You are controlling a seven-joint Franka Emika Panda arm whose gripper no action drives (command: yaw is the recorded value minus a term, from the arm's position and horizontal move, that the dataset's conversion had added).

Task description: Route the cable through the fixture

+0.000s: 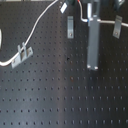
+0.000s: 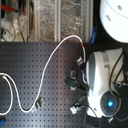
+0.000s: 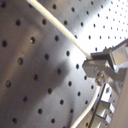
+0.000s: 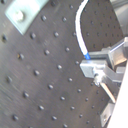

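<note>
Because its jaws are clamped on the white cable (image 4: pixel 79 31) near one end, the gripper (image 4: pixel 98 64) at the frame's right can steer it toward the metal clip (image 4: pixel 24 13) upper left.

We see the lower half of the black perforated board (image 1: pixel 55 95) in the first exterior view lying bare, so a gripper could travel freely there. Higher up, a metal clip (image 1: pixel 21 54) stands near the first exterior view's left edge, a second clip (image 1: pixel 70 25) near the top middle and a third clip (image 1: pixel 117 25) near the right, while the cable (image 1: pixel 36 28) arcs across the board between the left and middle clips. In the second exterior view the white arm body (image 2: pixel 102 80) fills that board's right side, with small clips crowded just beside it.
</note>
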